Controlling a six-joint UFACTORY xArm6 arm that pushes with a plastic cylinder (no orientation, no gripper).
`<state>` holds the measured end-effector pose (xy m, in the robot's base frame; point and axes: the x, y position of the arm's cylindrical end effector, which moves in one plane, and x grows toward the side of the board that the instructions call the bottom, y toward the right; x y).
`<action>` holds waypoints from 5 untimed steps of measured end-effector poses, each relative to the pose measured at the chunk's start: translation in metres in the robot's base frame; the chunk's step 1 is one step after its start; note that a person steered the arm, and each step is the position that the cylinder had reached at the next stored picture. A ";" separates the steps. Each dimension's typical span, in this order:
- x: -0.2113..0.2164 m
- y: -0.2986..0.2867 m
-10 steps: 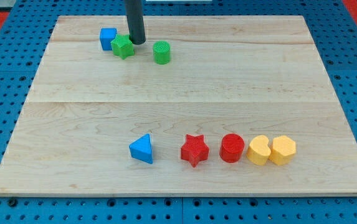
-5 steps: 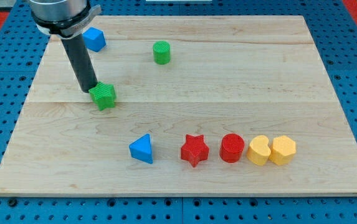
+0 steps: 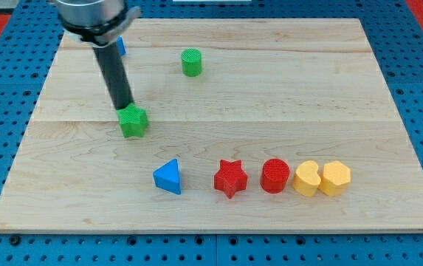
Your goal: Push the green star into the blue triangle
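The green star (image 3: pixel 133 122) lies on the wooden board (image 3: pixel 270 103) left of centre. My tip (image 3: pixel 123 107) touches its upper left edge. The blue triangle (image 3: pixel 168 177) lies below and to the right of the star, near the view's bottom, clearly apart from it. The rod rises from the tip toward the view's top left.
A green cylinder (image 3: pixel 191 62) stands near the top centre. A blue block (image 3: pixel 120 47) is mostly hidden behind the rod at top left. A red star (image 3: pixel 230 178), red cylinder (image 3: pixel 274 176), yellow heart (image 3: pixel 306 178) and yellow hexagon (image 3: pixel 335 178) line up right of the triangle.
My tip has pushed the green star down and slightly left, from beside the blue block at the top toward the board's middle. The blue block shifted left and up a little.
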<state>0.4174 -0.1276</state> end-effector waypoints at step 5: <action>0.095 -0.012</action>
<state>0.5128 -0.1392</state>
